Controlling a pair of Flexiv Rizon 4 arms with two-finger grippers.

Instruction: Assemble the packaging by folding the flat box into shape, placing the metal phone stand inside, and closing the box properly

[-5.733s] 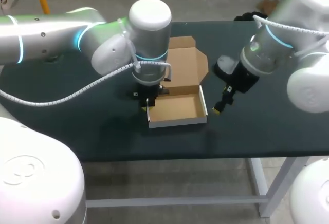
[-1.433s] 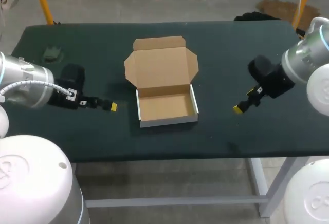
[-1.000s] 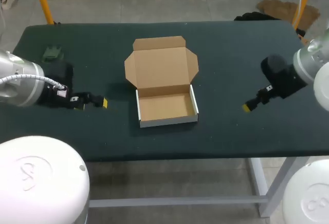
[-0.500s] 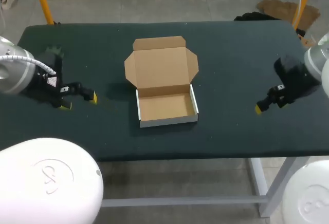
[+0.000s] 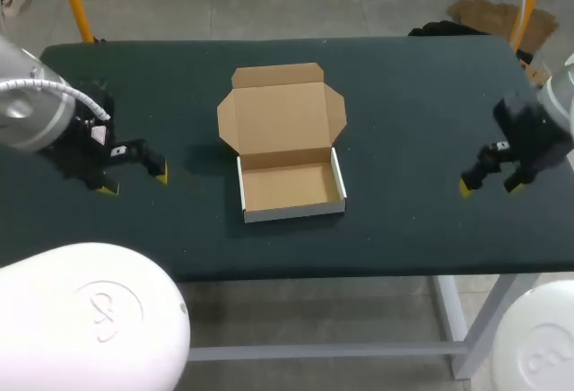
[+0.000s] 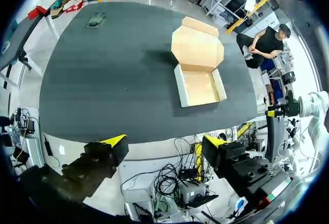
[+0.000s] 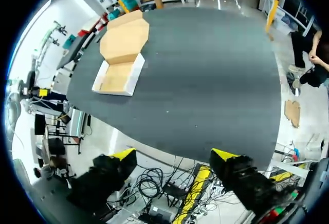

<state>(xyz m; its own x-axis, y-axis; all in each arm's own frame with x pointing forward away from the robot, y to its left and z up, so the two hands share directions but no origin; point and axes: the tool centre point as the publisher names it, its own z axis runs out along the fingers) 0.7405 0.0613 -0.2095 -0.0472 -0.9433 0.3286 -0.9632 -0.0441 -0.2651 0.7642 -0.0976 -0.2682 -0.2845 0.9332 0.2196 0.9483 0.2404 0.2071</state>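
The cardboard box (image 5: 291, 189) stands folded into a shallow tray in the middle of the table, its lid (image 5: 282, 115) lying open and flat behind it. Nothing is in the tray. The left wrist view shows the box (image 6: 200, 88) far ahead of the fingers and a small grey-green metal phone stand (image 6: 96, 18) near the table's far corner. My left gripper (image 5: 134, 182) hangs open and empty near the left edge; my right gripper (image 5: 490, 186) is open and empty near the right edge. Both wrist views show empty gaps at the left gripper (image 6: 164, 143) and the right gripper (image 7: 175, 155).
The dark table (image 5: 404, 95) carries only the box and the stand. My left arm's wrist covers part of the table's left edge in the head view. The box (image 7: 118, 77) sits well ahead of my right gripper, with bare tabletop between them.
Both arms have drawn back from the box toward the table's sides, the left going left and the right going right. The left gripper has opened; the right one stayed open. The box has moved a little to the left.
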